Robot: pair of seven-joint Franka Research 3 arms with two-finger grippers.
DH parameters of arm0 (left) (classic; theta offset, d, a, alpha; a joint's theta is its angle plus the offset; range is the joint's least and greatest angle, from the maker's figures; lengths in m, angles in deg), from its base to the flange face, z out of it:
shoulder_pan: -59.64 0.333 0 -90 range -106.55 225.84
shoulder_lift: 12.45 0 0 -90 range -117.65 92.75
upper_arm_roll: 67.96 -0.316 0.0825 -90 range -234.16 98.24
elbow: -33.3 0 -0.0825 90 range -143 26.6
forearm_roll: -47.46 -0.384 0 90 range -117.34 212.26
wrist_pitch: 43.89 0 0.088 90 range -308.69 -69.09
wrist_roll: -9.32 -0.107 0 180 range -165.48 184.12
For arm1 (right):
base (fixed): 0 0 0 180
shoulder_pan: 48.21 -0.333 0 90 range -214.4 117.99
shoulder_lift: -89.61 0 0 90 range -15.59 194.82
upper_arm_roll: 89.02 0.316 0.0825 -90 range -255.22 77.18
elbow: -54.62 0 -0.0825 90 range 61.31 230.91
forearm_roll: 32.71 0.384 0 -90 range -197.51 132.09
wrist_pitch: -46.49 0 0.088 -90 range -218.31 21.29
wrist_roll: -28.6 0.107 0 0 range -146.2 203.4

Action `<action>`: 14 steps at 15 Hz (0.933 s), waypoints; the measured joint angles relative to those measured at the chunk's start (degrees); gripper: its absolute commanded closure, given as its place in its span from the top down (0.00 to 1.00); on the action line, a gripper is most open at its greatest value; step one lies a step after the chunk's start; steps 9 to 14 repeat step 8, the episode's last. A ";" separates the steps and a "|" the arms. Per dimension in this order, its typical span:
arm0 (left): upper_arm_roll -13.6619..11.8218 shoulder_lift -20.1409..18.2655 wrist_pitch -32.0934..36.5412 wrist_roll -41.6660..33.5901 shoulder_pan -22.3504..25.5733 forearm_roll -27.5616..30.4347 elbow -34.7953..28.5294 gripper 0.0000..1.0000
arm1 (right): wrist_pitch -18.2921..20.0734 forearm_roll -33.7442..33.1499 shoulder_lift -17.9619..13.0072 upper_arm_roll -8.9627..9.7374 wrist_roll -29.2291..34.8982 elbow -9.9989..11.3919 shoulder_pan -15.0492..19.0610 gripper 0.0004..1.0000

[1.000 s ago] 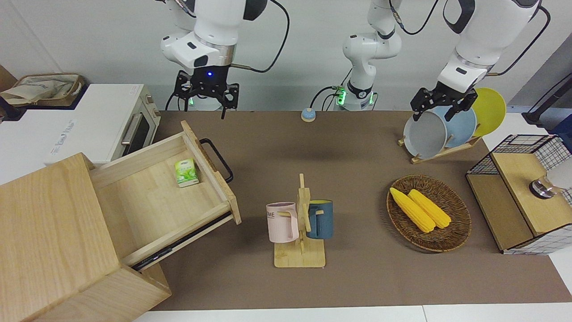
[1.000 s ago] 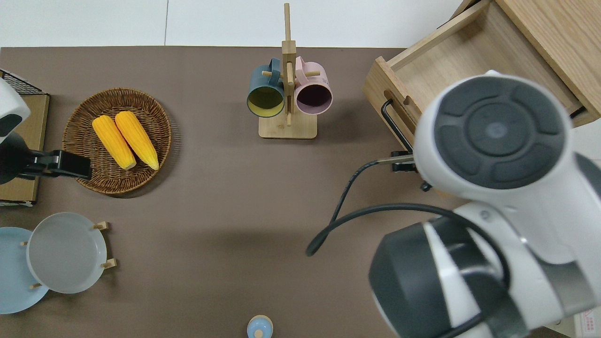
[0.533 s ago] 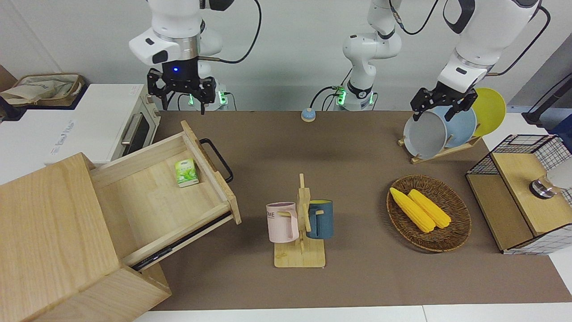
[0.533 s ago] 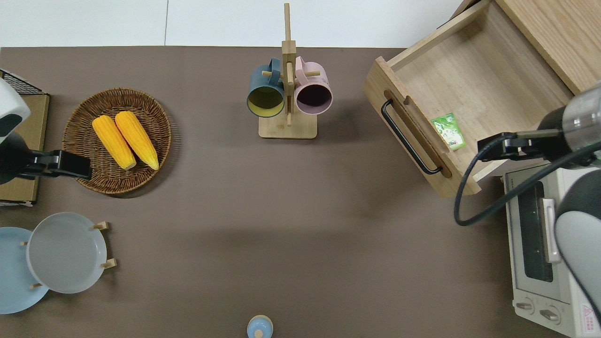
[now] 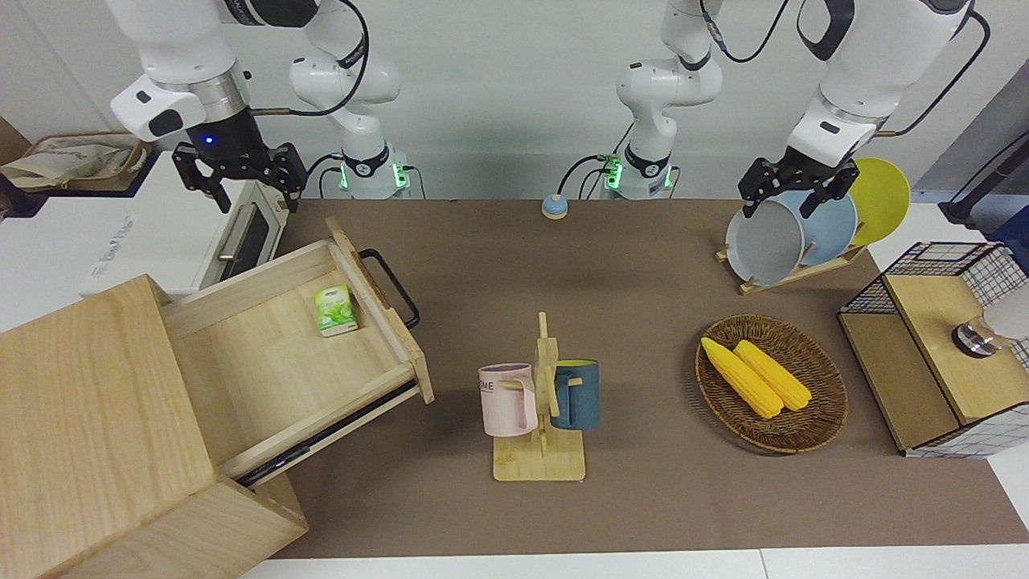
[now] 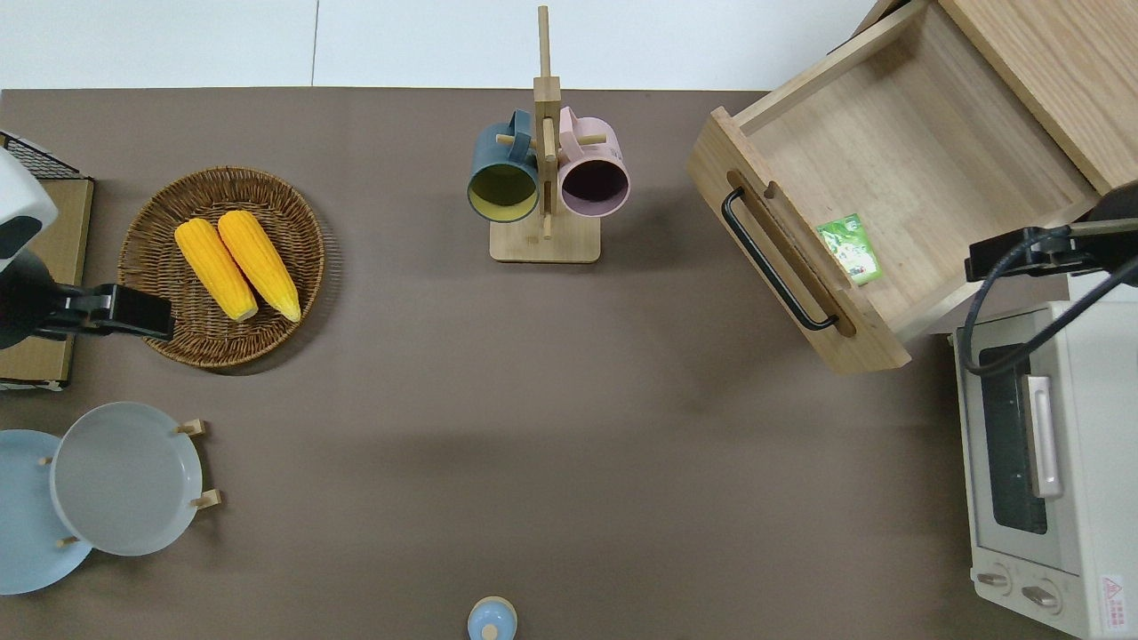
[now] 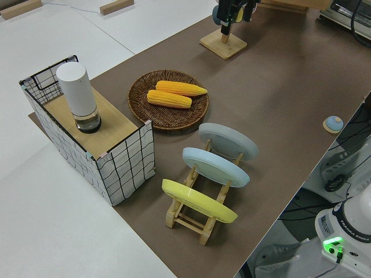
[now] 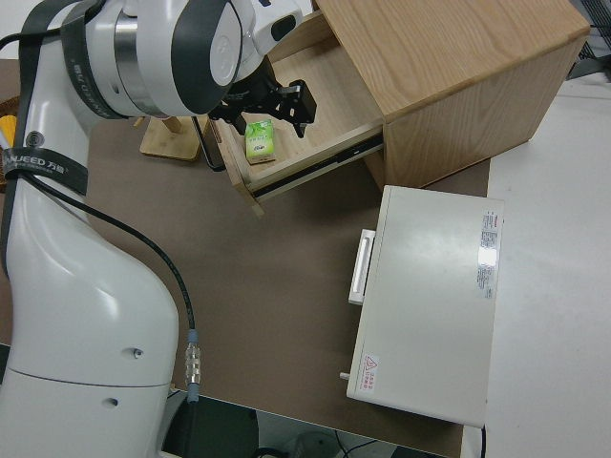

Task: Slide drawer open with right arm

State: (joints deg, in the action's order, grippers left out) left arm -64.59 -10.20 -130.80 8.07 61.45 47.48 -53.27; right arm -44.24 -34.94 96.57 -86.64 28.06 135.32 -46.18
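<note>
The light-wood drawer (image 5: 265,362) stands pulled far out of the big wooden cabinet (image 5: 88,418), its black bar handle (image 5: 391,287) toward the table's middle. It also shows in the overhead view (image 6: 898,160) and the right side view (image 8: 315,91). A small green packet (image 5: 335,310) lies inside it by the front panel. My right gripper (image 5: 245,197) is open and empty, up in the air at the drawer's side next to the toaster oven, clear of the handle; it also shows in the right side view (image 8: 269,110). My left arm is parked, its gripper (image 5: 784,207) open.
A white toaster oven (image 5: 185,217) stands beside the drawer, nearer to the robots. A mug stand (image 5: 540,402) with two mugs is mid-table. A wicker basket (image 5: 820,418) of corn, a plate rack (image 5: 792,273) and a wire-mesh box (image 5: 924,354) are at the left arm's end.
My right arm has swung away from the drawer handle toward the toaster oven, gripper open and empty. The drawer and the left arm have not moved.
</note>
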 measured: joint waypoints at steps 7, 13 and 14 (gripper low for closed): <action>0.00 0.00 0.00 0.00 0.00 0.00 0.00 0.99 | -1.29 2.47 2.48 0.03 0.00 0.22 -0.01 0.98; 0.00 0.00 0.00 0.00 0.00 0.00 0.00 0.99 | -1.33 2.23 2.53 0.05 0.00 0.22 -0.09 0.98; 0.00 0.00 0.00 0.00 0.00 0.00 0.00 0.99 | -1.33 2.23 2.53 0.05 0.00 0.22 -0.09 0.98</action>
